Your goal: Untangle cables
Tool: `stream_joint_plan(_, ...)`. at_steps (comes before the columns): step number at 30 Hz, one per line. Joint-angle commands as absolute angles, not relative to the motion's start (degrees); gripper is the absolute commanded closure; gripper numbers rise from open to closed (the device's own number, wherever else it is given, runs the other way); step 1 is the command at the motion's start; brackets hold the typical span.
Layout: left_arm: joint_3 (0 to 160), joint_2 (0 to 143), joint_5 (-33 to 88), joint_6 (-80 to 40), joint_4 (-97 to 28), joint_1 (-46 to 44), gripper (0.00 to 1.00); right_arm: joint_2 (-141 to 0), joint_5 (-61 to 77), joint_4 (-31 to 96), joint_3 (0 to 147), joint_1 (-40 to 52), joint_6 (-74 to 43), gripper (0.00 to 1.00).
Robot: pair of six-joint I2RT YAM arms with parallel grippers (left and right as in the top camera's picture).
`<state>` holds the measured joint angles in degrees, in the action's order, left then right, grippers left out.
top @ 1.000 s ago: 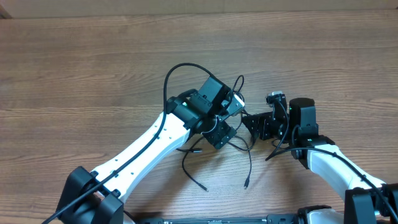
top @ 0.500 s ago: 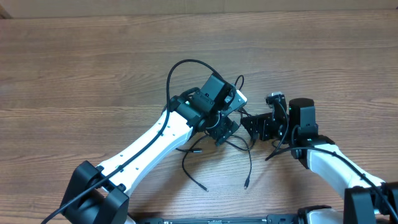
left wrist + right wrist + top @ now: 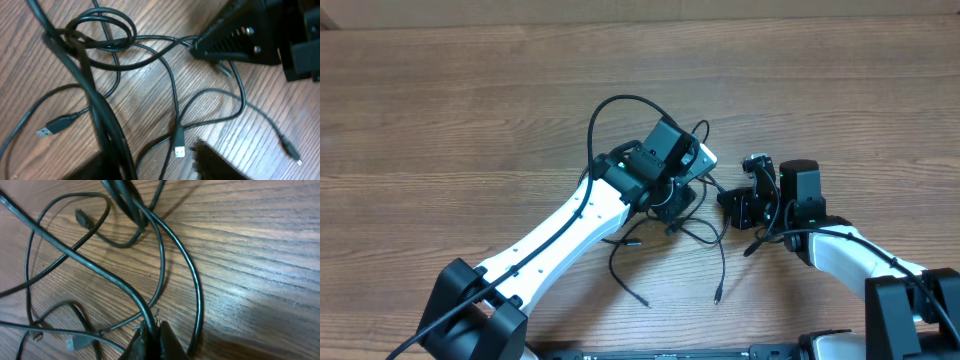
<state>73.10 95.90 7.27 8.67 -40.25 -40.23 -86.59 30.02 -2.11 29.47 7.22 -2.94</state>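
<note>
Black cables (image 3: 80, 257) — newly pinched, right gripper (image 3: 150, 328)

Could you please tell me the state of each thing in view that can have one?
cables, tangled, loops crossing one another, plugs lying loose.
left gripper, open, jaws apart over the cables.
right gripper, shut, pinching one strand of the cables.

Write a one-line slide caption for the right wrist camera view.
Right gripper shut on one thin black cable, other looped cables sprawling across the wooden table.
</note>
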Motion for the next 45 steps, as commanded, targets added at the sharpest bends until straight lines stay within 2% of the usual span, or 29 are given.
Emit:
stream_joint_plan(1, 73.34, 96.16, 6.76, 8.75, -40.05, -39.57, 0.8, -86.59, 32.23, -2.52, 30.02, 7.44, -2.5, 0.96)
stream_joint_plan(4, 73.34, 96.16, 3.29, 6.0, -40.38, -38.37, 0.96, -86.59, 35.81, -3.31, 30.02, 7.44, -2.52, 0.96)
stream_joint_plan(9, 73.34, 96.16, -6.17, -5.37, -42.26, -34.37, 0.96, -84.79, 42.37, -5.69, 30.13, 7.38, -5.39, 0.96)
stream_joint_plan(15, 73.34, 96.16, -6.57, -9.5, -45.5, -28.42, 0.96, -76.49, 49.34, -6.17, 30.57, 7.38, -11.25, 0.96)
stream_joint_plan(24, 73.34, 96.16, -6.37, -12.97, -47.46, -21.19, 0.96, -52.82, 55.68, -6.57, 30.87, 7.38, -26.22, 0.96)
stream_joint_plan(28, 73.34, 96.16, -6.39, -12.97, -48.03, -19.29, 0.96, -42.09, 55.83, -10.68, 30.89, 7.38, -34.09, 0.96)
stream_joint_plan(33, 73.34, 96.16, -6.39, -13.39, -48.84, -17.08, 0.96, -28.6, 55.13, -23.4, 30.92, 7.38, -46.22, 0.96)
stream_joint_plan(45, 73.34, 96.2, -6.59, -13.34, -48.86, -11.46, 0.96, -25.67, 46.15, -29.56, 32.14, 7.38, -54.76, 0.96)
